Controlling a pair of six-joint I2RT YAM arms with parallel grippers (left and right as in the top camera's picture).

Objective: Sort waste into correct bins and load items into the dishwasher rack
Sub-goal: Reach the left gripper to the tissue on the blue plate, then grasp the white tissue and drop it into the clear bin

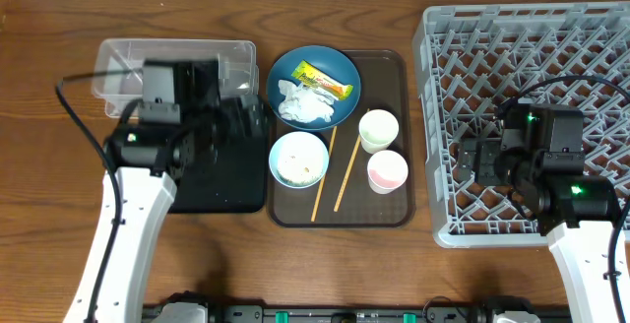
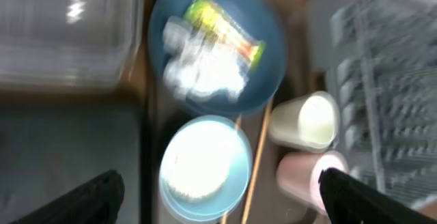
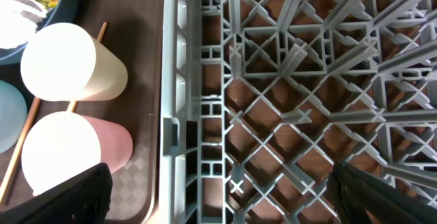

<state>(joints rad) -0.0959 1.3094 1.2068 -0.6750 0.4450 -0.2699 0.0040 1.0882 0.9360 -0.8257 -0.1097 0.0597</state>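
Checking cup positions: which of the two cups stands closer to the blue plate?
The cream cup; the pink cup stands beyond it, farther from the plate.

**A:** What lies before you, left to right?

**B:** You have the clear rectangular plastic tub (image 1: 172, 62) at the back left. The shallow black rectangular tray (image 1: 221, 190) is in front of it. The flat brown serving tray (image 1: 389, 208) is in the middle, and the large square grey plastic rack (image 1: 522, 28) is on your right.

**A:** And on your brown tray?

**B:** The round dark-blue plate (image 1: 331, 59) sits at its back left. It carries the yellow-green snack wrapper (image 1: 323, 80) behind the crumpled white tissue (image 1: 307, 106). In front of the plate you find the white-and-pale-blue bowl (image 1: 279, 146), holding white rice-like scraps (image 1: 299, 165). The two thin wooden chopsticks (image 1: 324, 177) lie between bowl and cups. The cream cup (image 1: 378, 129) sits behind the pink cup (image 1: 387, 171).
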